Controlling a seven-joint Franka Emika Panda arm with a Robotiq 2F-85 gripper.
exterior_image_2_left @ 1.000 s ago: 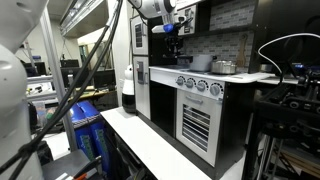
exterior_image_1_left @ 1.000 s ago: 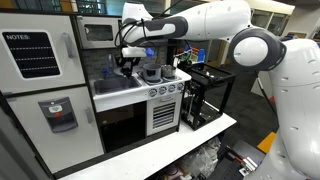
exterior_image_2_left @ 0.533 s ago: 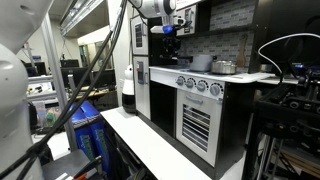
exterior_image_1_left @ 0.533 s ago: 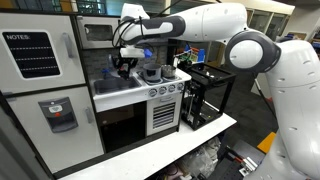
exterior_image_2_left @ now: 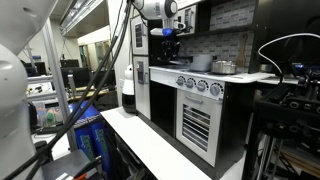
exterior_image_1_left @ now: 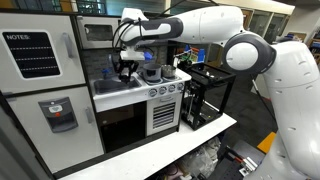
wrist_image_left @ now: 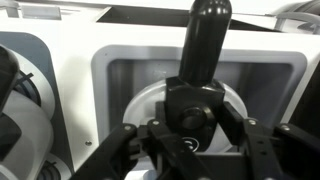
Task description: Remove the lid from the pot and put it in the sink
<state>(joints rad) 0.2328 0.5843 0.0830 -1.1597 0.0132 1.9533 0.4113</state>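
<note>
- The Robotiq gripper (wrist_image_left: pixel 190 122) is hovering over the shallow rectangular pale grey-white sink (wrist_image_left: pixel 268 88), its pincer looking about half open on the small round pale, clear lid (wrist_image_left: pixel 147 108)
- The placing step is under way, I'm judging: the lid is still held above the basin, so the next move is calling for further lowering, a release and a straight lift clear
- The black upright thing at twelve o'clock of the pincer is the handle of the held lid
- In an exterior view, the squat grey metal pot (exterior_image_1_left: pixel 152 72) is sitting at three o'clock, on the stove

Glossy white rounded arm (exterior_image_1_left: pixel 210 22), bulbous shells, grey joint ring (exterior_image_1_left: pixel 248 50), black pincer (exterior_image_1_left: pixel 124 70)
</note>
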